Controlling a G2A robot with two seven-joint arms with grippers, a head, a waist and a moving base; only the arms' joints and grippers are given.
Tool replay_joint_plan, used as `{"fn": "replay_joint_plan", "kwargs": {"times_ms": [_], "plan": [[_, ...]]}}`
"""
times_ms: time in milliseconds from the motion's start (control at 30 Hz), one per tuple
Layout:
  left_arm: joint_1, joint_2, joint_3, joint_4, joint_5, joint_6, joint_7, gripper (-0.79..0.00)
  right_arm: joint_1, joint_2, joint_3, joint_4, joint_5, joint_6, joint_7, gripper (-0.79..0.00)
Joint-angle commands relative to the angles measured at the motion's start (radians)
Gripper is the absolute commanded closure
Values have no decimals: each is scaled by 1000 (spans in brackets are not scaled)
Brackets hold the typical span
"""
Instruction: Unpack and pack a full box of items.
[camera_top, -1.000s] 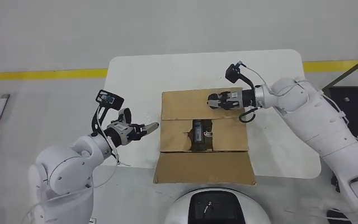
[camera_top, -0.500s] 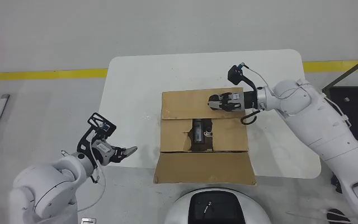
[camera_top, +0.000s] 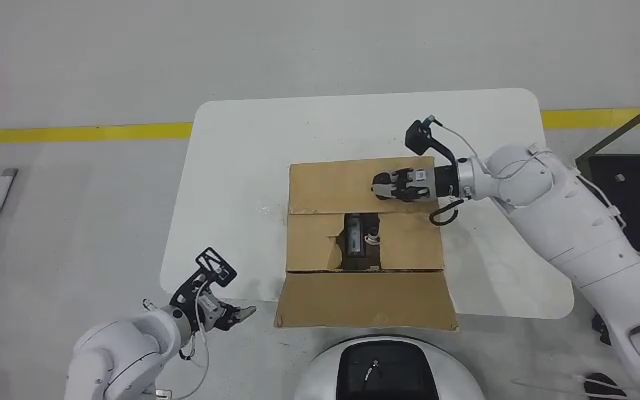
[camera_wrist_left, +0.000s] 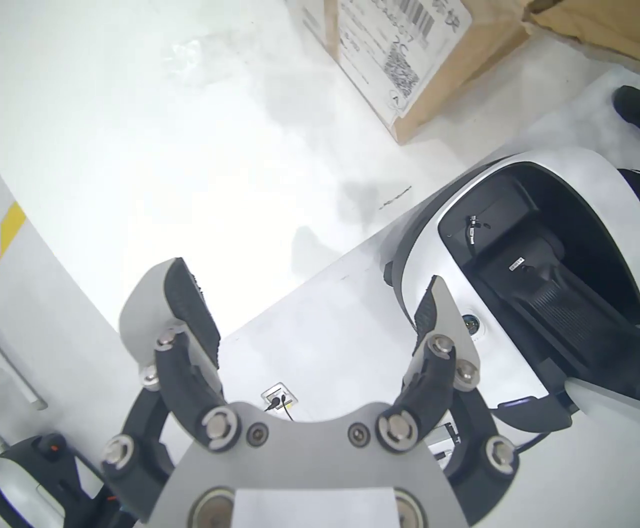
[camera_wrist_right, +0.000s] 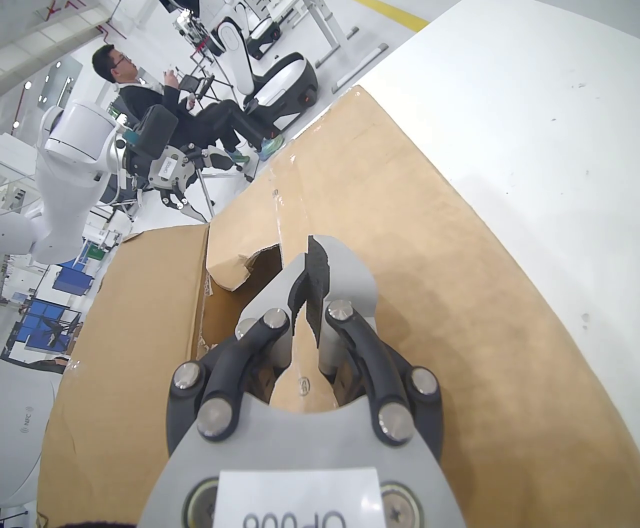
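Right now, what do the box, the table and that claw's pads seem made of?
Box: matt brown cardboard, judging by its torn, fibrous flap edge. Table: smooth white top with a faint sheen, perhaps laminate or painted board. Left claw pads: black and ribbed, probably rubber, on plain grey fingers that look like metal.

A: What colour is the box (camera_top: 365, 185)?
B: Plain brown cardboard on a white surface (camera_top: 240, 150). Its side carries a white label (camera_wrist_left: 400, 50) with black bar-code stripes and print.
A: And the fingers?
B: The left gripper (camera_wrist_left: 305, 290) has silver-grey fingers (camera_wrist_left: 145, 300), black ridged pads (camera_wrist_left: 192, 305) and black links. The right gripper (camera_wrist_right: 310, 255) has the same colours.
A: The floor?
B: The floor (camera_top: 90, 220) is pale grey, with one yellow stripe (camera_top: 95, 131) running beyond the surface's far edge.
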Motion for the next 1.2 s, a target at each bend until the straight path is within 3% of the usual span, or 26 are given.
{"fn": "replay_joint_plan", "kwargs": {"times_ms": [0, 233, 900, 1167], "plan": [[5, 2, 9, 3, -9, -11, 13, -785, 0, 0, -1, 0, 1, 2, 2, 0], [8, 11, 31, -54, -61, -50, 55, -785, 2, -1, -10, -4, 6, 9, 6, 0], [-116, 24, 93, -128, -261, 167, 112, -785, 33, -10, -30, -1, 25, 2, 13, 0], [-240, 19, 225, -100, -202, 306, 147, -785, 29, 16, 46, -65, 3, 10, 11, 0]]}}
